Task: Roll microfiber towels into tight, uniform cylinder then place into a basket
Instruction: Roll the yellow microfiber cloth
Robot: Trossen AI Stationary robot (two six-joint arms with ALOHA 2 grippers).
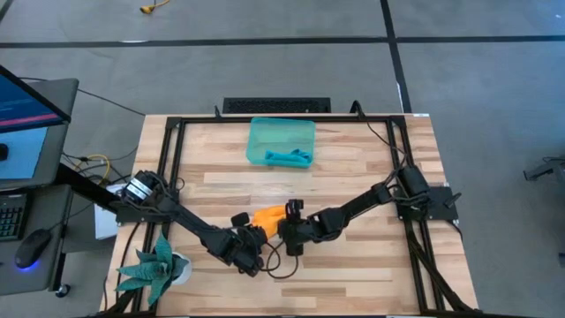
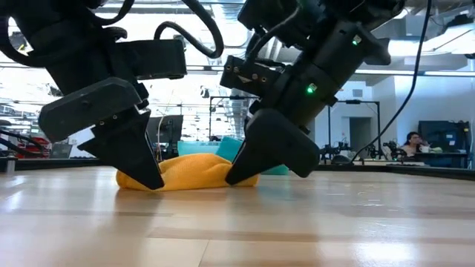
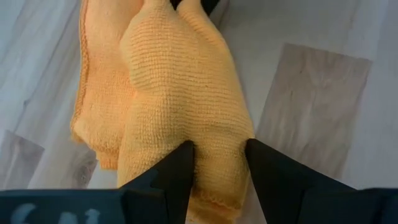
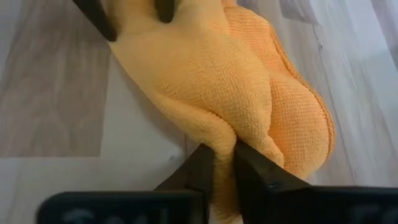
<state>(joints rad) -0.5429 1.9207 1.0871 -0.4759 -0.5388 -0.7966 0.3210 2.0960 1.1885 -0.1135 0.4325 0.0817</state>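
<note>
The orange-yellow towel [image 1: 269,216] lies bunched in a thick roll on the table, near the front middle, between my two grippers. My left gripper [image 1: 252,237] is part open around its left end and my right gripper [image 1: 289,228] is shut on its right end. The towel also shows in the low view [image 2: 185,172]. The teal-blue towel [image 1: 288,158] lies rolled inside the translucent teal basket [image 1: 281,132] at the table's far middle. My left gripper has a thick, several-layered fold at the towel's left end [image 3: 214,163] between its two fingers. The fingers slant down from the table's left. The towel rests on the table, stretched toward the other gripper. My right gripper pinches a narrow fold at the towel's right end [image 4: 225,144] between its two fingers. The fingers slant down from the table's right. The towel's bulk lies on the table beyond the fingers.
A green spiky plant in a white pot [image 1: 159,267] stands at the front left corner, close to my left arm. A black frame [image 1: 177,159] runs along the table's left, right and far sides. Bare wood lies between the towel and the basket.
</note>
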